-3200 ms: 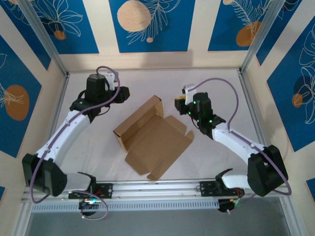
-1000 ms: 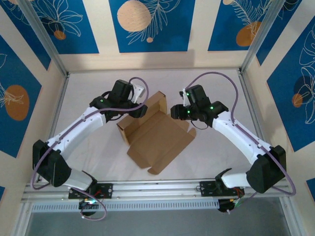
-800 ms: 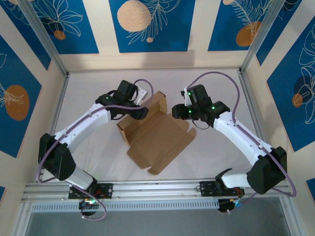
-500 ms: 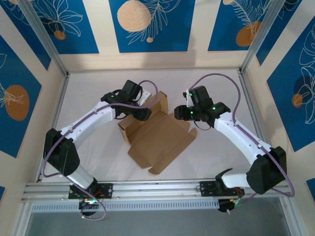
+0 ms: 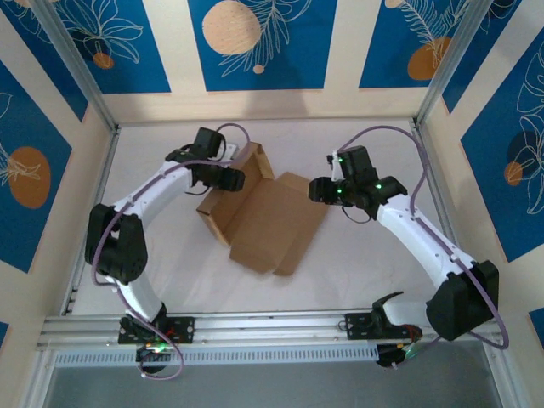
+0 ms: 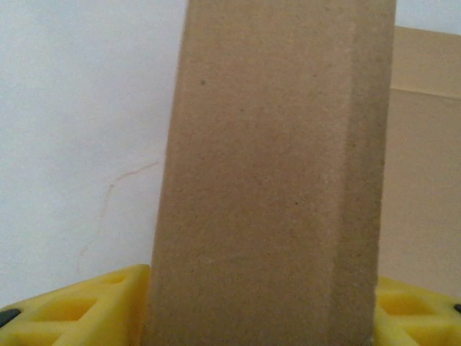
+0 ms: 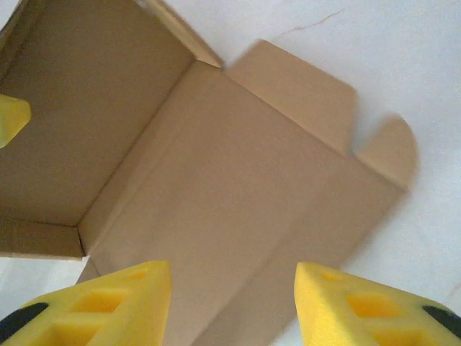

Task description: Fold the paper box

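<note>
— Since both grippers are up at the box, how do they stand?

— On the left gripper [image 5: 231, 178], the yellow fingers [image 6: 72, 306] sit either side of one upright cardboard panel at the far-left end of the paper box [image 5: 272, 225]. That panel fills the gap between them, but whether they press on it I cannot tell. The right gripper [image 7: 230, 277] hangs above the lid panel with its jaws spread and nothing between them.

— And the box itself?

— It lies on a slant in the middle of the white table [image 5: 374, 280], between the two arms. From the right wrist, the tray end shows a floor with low walls standing around part of it. The lid panel is laid open beside it, with its front flap [image 7: 295, 90] and rounded ear tab [image 7: 389, 151] spread out and untucked.

— So how far along?

— Roughly halfway, I'd judge. Some walls are up. Bringing the lid over and tucking in the flap and tabs is not yet done.
</note>
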Controlling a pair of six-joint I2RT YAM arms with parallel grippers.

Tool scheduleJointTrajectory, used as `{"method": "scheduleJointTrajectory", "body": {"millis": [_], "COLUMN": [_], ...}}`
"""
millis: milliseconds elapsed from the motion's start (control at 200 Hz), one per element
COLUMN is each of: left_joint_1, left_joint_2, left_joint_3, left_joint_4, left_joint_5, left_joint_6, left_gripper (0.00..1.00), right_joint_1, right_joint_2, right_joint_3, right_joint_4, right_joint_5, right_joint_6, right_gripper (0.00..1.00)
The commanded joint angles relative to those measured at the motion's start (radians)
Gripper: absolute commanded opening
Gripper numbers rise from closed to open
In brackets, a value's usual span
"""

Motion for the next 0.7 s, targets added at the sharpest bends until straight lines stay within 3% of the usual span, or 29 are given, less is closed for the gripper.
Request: {"method": "scheduleJointTrajectory", "body": {"millis": [0, 195, 385, 590, 695], "left_joint_1": [0.066, 0.179, 0.241, 0.229, 0.189], "left_joint_2": [0.026, 0.063, 0.063, 0.035, -0.003], "left_joint_3": [-0.015, -0.174, -0.326, -0.399, -0.501], "left_joint_4": [0.080, 0.274, 0.439, 0.471, 0.589], "left_joint_5": [0.144, 0.271, 0.315, 0.289, 0.303], "left_joint_6": [-0.119, -0.330, -0.457, -0.504, -0.595], "left_gripper": [0.60, 0.57, 0.55, 0.58, 0.60], "right_joint_1": [-0.060, -0.108, -0.121, -0.122, -0.110], "right_joint_2": [-0.081, -0.138, -0.151, -0.129, -0.096], "right_joint_3": [0.001, 0.007, 0.001, -0.005, 0.018], "right_joint_4": [-0.014, -0.040, -0.052, -0.042, -0.047], "right_joint_5": [-0.079, -0.097, -0.118, -0.119, -0.098], "right_joint_6": [0.069, 0.083, 0.083, 0.083, 0.067], "right_gripper": [0.50, 0.50, 0.50, 0.54, 0.56]}}
